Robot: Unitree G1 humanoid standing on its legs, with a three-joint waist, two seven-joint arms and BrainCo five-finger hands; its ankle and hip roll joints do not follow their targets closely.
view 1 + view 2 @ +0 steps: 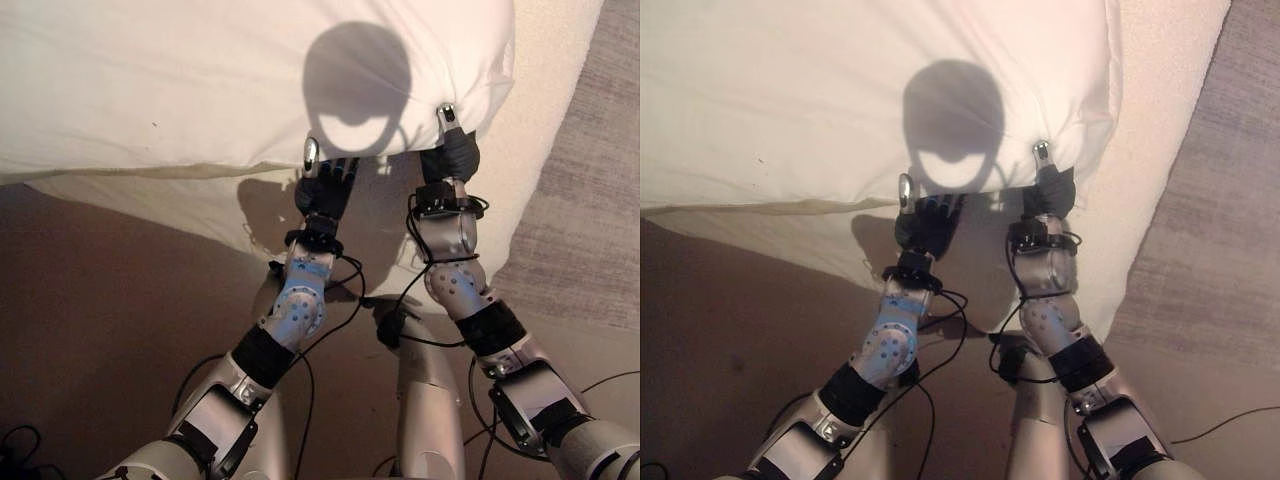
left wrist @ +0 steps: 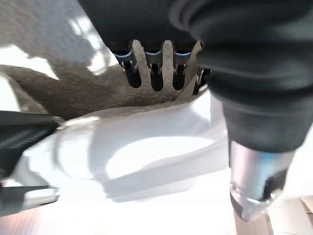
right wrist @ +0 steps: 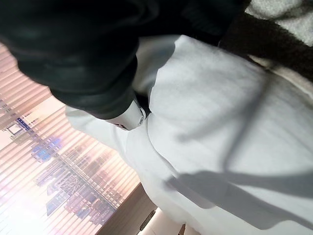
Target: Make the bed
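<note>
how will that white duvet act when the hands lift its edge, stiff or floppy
Probably floppy: the white duvet sags and creases where the right hand grips its edge. It looks puffy, so likely light for its bulk. Held at one spot near one corner, the far side will probably drag over the bed rather than rise.

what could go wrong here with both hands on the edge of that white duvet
1. The right hand holds the white duvet only at its very edge, with the thumb on top; a hard pull could let it slip free.
2. Both hands sit close together near one corner, so the far left stretch may lag and the duvet land skewed on the mattress.
</note>
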